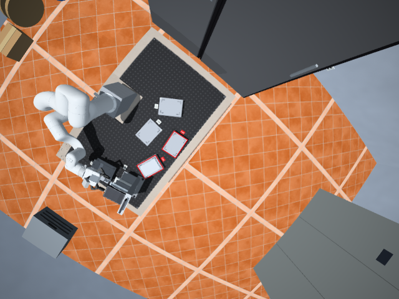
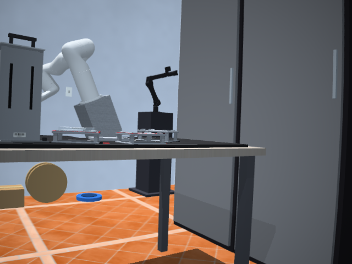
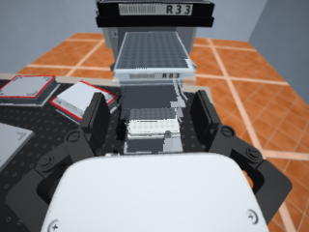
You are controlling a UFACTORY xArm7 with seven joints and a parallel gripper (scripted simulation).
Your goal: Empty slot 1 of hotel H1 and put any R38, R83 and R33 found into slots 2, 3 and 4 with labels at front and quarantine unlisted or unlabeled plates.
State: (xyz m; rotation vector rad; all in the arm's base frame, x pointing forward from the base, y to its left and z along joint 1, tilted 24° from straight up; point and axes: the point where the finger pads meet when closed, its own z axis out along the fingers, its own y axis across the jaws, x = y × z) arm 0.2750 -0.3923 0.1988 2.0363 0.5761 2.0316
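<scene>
In the wrist view the plate hotel H1 point(image 3: 154, 43) stands straight ahead. A black plate labelled R33 point(image 3: 154, 10) sits in its top slot. Below it a grey plate labelled R83 point(image 3: 153, 55) sticks out toward me. Lower down a white plate point(image 3: 154, 128) lies in one of the hotel's lower slots; I can read no label on its front end. My gripper point(image 3: 150, 101) is open, with a finger on either side of the white plate and apart from it. In the overhead view the gripper point(image 1: 108, 180) faces the hotel point(image 1: 125, 186) at the table's near corner.
Two red-edged quarantine nests point(image 1: 174, 143) point(image 1: 149, 166) lie beside the hotel; they also show in the wrist view point(image 3: 82, 99) point(image 3: 24, 87). Two grey nests point(image 1: 148, 131) point(image 1: 170, 106) lie farther along the mat. The table edge is just behind the hotel.
</scene>
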